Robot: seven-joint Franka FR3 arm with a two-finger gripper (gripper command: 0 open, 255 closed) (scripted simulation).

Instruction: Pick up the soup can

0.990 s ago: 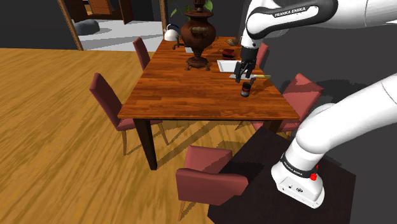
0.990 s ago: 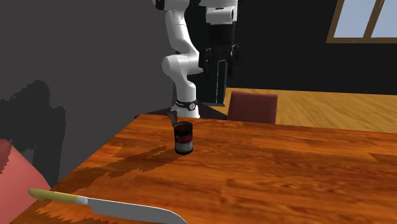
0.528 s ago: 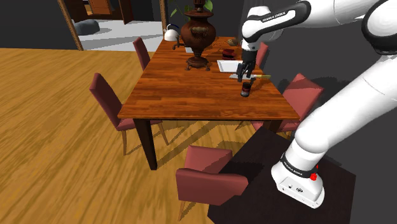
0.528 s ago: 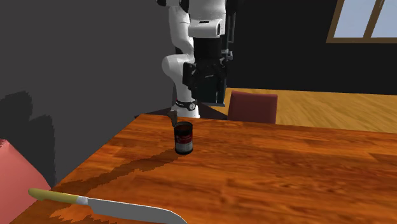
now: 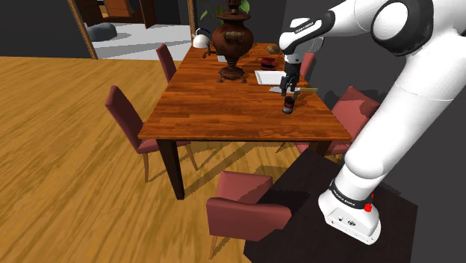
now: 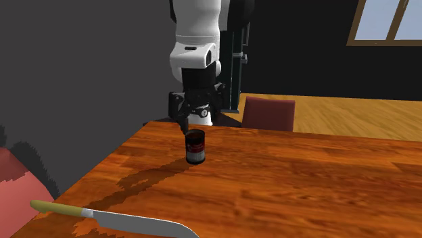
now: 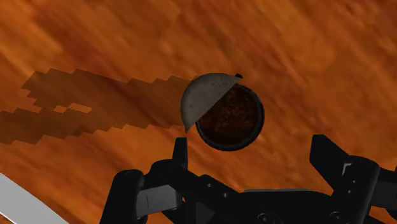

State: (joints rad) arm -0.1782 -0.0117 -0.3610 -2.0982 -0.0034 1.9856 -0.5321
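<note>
Plainly, we see the small dark cylindrical soup can [image 5: 287, 106] with a red band standing upright on the reddish-brown wooden table [image 5: 224, 104], right of centre in the upper half of the shoulder view. Our all-black two-finger hand [image 5: 287, 93] hangs directly above it, clear of it. In the wrist view the can's open top, grey lid tipped up, sits just beyond the spread fingers [image 7: 180, 153], nearer one than the other; they grasp nothing. The white arm [image 6: 195, 40] descends steeply from the second exterior view's upper edge, hand pointing down.
</note>
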